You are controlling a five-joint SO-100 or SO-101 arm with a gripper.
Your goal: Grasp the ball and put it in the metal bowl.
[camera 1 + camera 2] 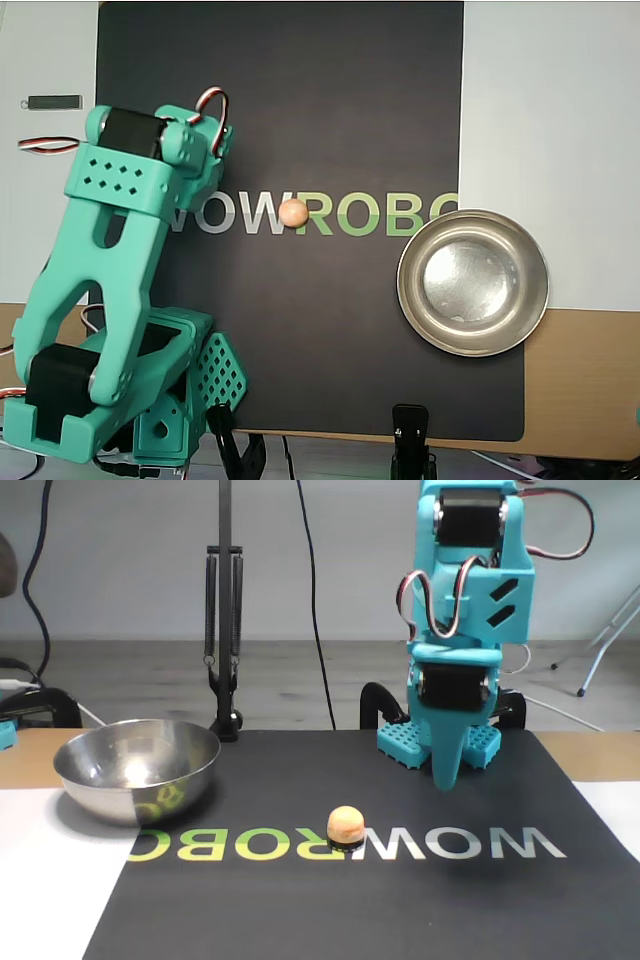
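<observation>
Teal plastic makes up the one arm [110, 290], which fills the left side of the overhead view, rising from the near-left corner of the black mat [330, 100]. Its gripper [446, 778] points straight down over the mat's back edge in the fixed view, tapering to a single tip; the jaws look drawn together with nothing in them, though the overhead view hides them under the wrist, so I judge it clenched and empty rather than see it plainly.

The ball [293, 212] sits in the middle of the mat, on the printed lettering, between the white W and the green R. It is well apart from the gripper and free of any touch. In the fixed view the ball [345, 825] lies nearer the camera than the fingertip and to its left.

To do the reach well, the jaws should part before the descent, then straddle the ball squarely, since a round, smooth thing will likely roll off if nudged from one side.

The bowl [473, 283] rests on the mat's right edge, overhanging onto the tabletop, empty and upright.

Count: one arm, one ball, one bowl, one mat.
</observation>
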